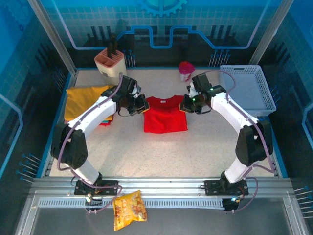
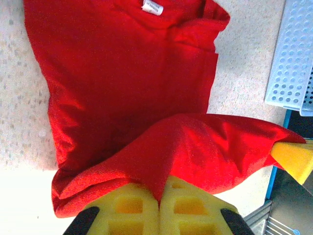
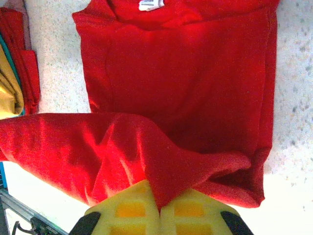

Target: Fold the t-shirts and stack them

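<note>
slippage is the risk: left gripper (image 2: 159,208) and right gripper (image 3: 159,205) each pinch a thin fold of the red t-shirt (image 1: 165,120) lying mid table (image 1: 146,152), so uneven pulling could free or skew it.

From above, the left arm (image 1: 95,113) covers part of the yellow shirt (image 1: 80,98) and of the pile (image 1: 105,120) under it, whose layers are too small to count. The fingertips of the left gripper (image 1: 142,104) and right gripper (image 1: 185,104) are small but show yellow at the red shirt. In the left wrist view the basket (image 2: 293,54) is cut by the right edge and the red shirt (image 2: 122,73) by the top. Both wrist views crop the pads (image 2: 129,213) at the bottom, and the pinched cloth edge is hidden between them. The label (image 2: 152,7) print is unreadable.
</note>
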